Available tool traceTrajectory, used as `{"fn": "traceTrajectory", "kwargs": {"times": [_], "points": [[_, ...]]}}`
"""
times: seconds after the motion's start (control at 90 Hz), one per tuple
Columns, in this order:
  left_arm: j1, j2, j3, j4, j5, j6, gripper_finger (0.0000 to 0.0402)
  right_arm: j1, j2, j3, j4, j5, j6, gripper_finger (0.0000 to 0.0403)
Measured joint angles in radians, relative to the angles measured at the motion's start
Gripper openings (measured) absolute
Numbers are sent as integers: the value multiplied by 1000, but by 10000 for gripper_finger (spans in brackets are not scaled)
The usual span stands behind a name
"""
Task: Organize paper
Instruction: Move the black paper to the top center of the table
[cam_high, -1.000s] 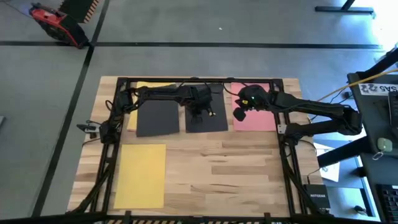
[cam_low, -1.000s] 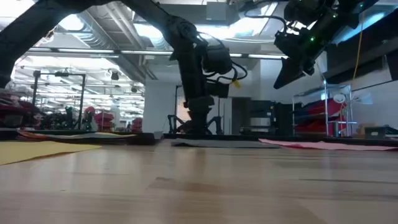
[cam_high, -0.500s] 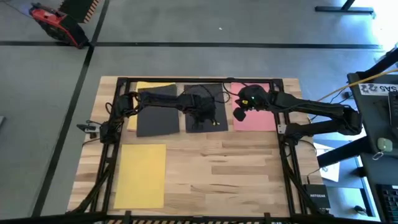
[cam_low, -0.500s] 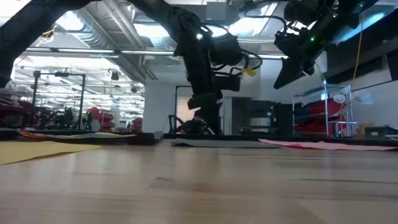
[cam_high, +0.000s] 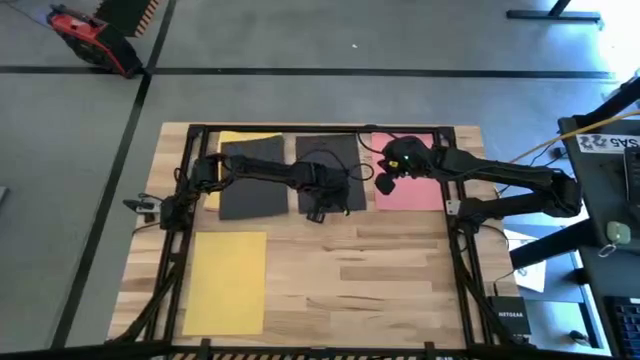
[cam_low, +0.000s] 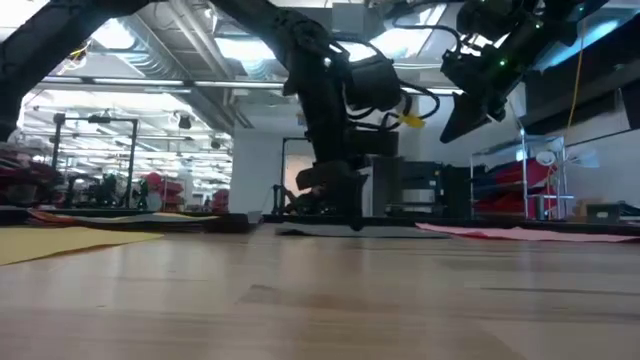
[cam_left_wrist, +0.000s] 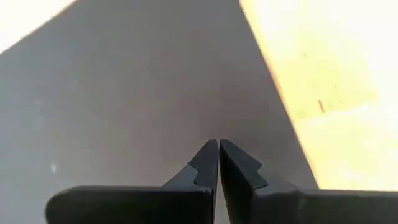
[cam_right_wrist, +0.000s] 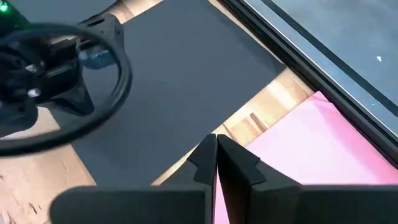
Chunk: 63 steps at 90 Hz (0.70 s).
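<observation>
Thin flat rectangular sheets of plain-coloured paper, matte, lying flat on the pale wood-plank bench (cam_high: 380, 270). Far row, left to right in the high view: dark charcoal sheet (cam_high: 252, 185) overlapping a yellow sheet (cam_high: 240, 142) that shows only as a strip along its far and left edges; middle black sheet (cam_high: 328, 160); pink sheet (cam_high: 412, 190). A second, larger yellow sheet (cam_high: 226, 282) lies alone at the near left, well apart from the row.

Narrow gaps of bare wood between the black and pink sheets. Edges straight, corners square; from the low view the sheets read as hairline-thin slabs on the wood.

Left tool (cam_left_wrist: 218, 163): down over the near edge of the middle black sheet, fingers pressed together, nothing visible between them. The low view places it right at sheet level; actual contact with the paper cannot be told.

Right tool (cam_right_wrist: 216, 160): raised above the gap between the black and pink sheets, fingers closed on nothing.

Black metal frame (cam_high: 320, 128) borders the bench.
</observation>
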Motion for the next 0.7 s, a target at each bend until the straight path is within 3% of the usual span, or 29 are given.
{"fn": "traceTrajectory", "kwargs": {"times": [0.7], "points": [[-14, 2, 0, -4, -5, 134, 0, 0, 0, 0, 0, -1, 0, 0]]}}
